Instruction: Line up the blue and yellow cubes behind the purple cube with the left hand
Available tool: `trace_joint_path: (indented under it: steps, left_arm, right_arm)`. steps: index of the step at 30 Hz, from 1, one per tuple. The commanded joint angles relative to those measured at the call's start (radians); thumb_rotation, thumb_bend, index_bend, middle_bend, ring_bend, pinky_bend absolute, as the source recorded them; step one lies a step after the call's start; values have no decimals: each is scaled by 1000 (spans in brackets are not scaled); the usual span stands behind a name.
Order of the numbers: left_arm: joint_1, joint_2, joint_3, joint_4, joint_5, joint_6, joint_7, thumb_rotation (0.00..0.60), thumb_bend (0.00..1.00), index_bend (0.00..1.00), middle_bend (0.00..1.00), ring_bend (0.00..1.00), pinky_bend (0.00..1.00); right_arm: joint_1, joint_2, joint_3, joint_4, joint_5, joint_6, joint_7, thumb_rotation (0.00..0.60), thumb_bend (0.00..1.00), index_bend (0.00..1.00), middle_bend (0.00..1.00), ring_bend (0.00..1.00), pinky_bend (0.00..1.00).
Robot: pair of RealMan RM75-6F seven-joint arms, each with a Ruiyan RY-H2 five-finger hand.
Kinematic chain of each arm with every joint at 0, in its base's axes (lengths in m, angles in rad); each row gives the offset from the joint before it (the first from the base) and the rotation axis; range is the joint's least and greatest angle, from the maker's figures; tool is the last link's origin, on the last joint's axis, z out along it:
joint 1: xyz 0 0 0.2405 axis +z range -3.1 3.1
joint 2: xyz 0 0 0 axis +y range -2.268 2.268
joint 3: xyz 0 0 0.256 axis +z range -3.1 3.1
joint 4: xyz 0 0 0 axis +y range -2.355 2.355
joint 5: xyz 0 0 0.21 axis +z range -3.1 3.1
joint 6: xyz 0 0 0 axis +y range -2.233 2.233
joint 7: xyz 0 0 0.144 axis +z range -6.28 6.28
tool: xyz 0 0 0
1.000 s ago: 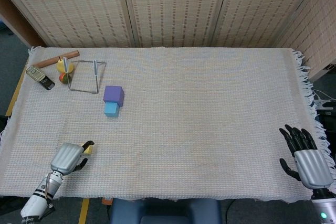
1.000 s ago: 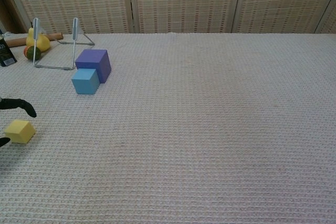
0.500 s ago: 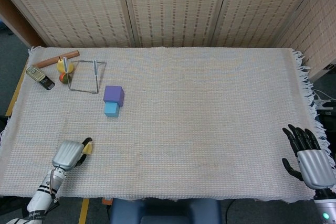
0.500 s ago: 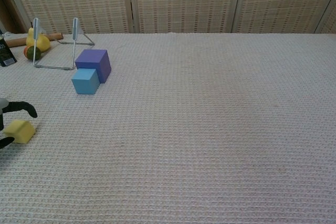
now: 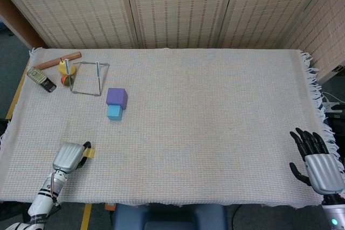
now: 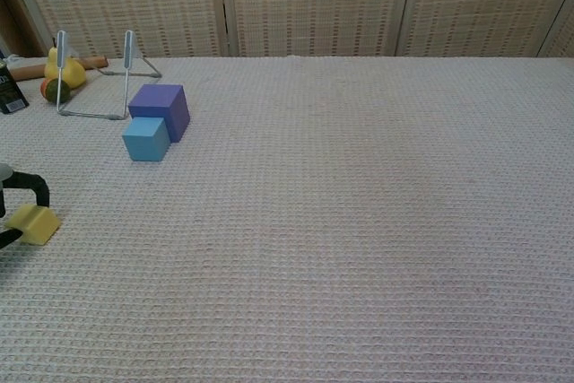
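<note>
Yellow cube [image 6: 33,223] lies at the near-left corner of the table [image 5: 215,133], tucked against the left hand [image 5: 69,157], whose fingers curl round it with a dark fingertip arching over its top in the chest view; it looks pinched or about to be, though whether the hold is firm cannot be told. The cube sits flat on the cloth.

From that hand, the target spot lies farther from the near edge and a little to the right: the purple cube [image 5: 117,97] stands toward the far-left part of the table, and the blue cube [image 5: 114,112] touches its near face, already in line on the robot's side. Judging by this, the yellow cube belongs just on the near side of the blue one, extending the row toward the near edge.

The cloth between hand and blue cube is bare, so the path is open. The left edge of the table is close beside the hand, leaving little room on that side. Beyond the purple cube, near the far-left corner, stand a wire rack [image 5: 89,78], a yellow and red toy [image 5: 66,72], a wooden stick [image 5: 59,60] and a remote [image 5: 41,78], all clear of the route.

The right hand [image 5: 318,164] is held still above the near-right corner, fingers spread and holding nothing, well apart from the cubes.
</note>
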Motion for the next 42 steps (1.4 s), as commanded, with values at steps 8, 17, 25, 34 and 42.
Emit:
trace_joint_path:
  steps: [8, 17, 25, 34, 42]
  left_arm:
    - [-43, -12, -64, -62, 32, 24, 4, 600, 400, 513, 1000, 1000, 1000]
    - [-155, -80, -177, -88, -66, -68, 96, 600, 400, 502, 1000, 1000, 1000]
    - [-228, -159, -216, -25, -175, -127, 218, 600, 396, 499, 1000, 1000, 1000]
    - [-263, -218, -222, 97, -239, -155, 234, 600, 398, 492, 1000, 1000, 1000]
    - [-276, -241, -214, 164, -244, -156, 218, 600, 398, 475, 1000, 1000, 1000]
  right_arm:
    - [6, -6, -2, 1, 1, -14, -10, 600, 129, 0, 0, 0, 0]
    - [9, -5, 1, 3, 10, -22, -8, 600, 129, 0, 0, 0, 0]
    - [7, 1, 4, 6, 17, -18, 5, 600, 129, 0, 0, 0, 0]
    - [11, 4, 5, 8, 31, -33, 7, 600, 129, 0, 0, 0, 0]
    - [14, 4, 6, 6, 38, -41, 3, 600, 129, 0, 0, 0, 0]
